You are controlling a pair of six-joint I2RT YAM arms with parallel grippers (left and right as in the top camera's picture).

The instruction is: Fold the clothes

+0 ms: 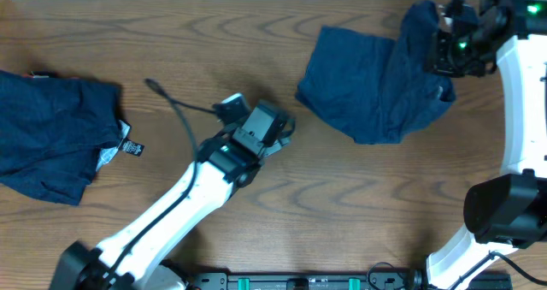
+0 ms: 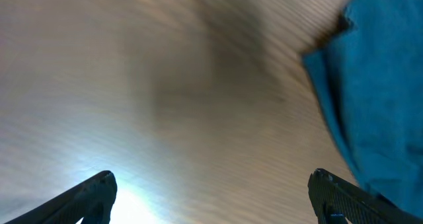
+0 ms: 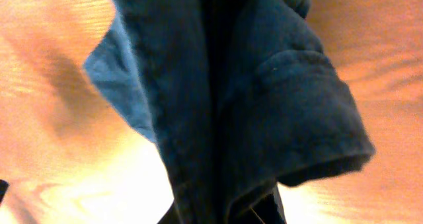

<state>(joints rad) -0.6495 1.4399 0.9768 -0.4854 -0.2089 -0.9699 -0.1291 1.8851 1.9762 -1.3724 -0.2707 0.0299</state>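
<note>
Gripping the navy shorts point(image 1: 367, 85) by one edge in the right pincer point(image 1: 444, 38), raised near the far right corner of the bench point(image 1: 342, 204); left pincer point(image 1: 286, 127) spread wide, empty, mid-bench. Could bunch or drop the cloth through a slipping one-sided hold, spoiling the fold.

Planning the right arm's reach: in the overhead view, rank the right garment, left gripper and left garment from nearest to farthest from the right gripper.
1. right garment: held in the right gripper, top right.
2. left gripper: mid-table.
3. left garment: far left edge.
</note>
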